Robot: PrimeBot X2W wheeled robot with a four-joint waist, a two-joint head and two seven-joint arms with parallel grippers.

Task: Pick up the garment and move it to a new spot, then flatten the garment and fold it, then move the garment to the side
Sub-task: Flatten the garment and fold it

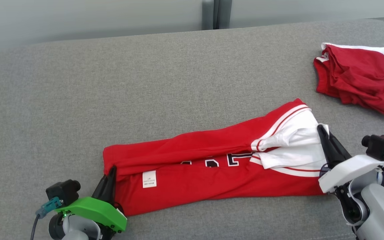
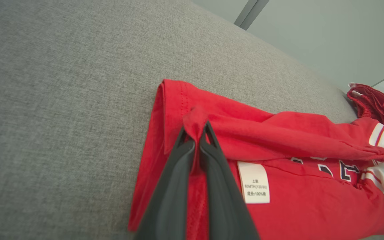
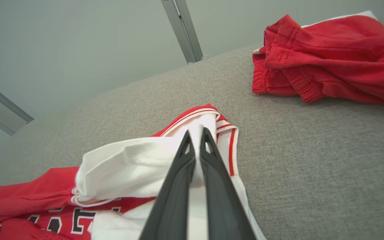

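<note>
looks like a plain lab or test room: a wide grey cloth-covered table (image 1: 145, 83) with rounded far corners, and behind it bare pale wall panels (image 1: 95, 16) joined by a grey metal post (image 1: 213, 13)

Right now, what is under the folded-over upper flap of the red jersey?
Under the flap of the red jersey, the lower parts of dark letters show; their upper parts are covered, so the word cannot be read.
</note>
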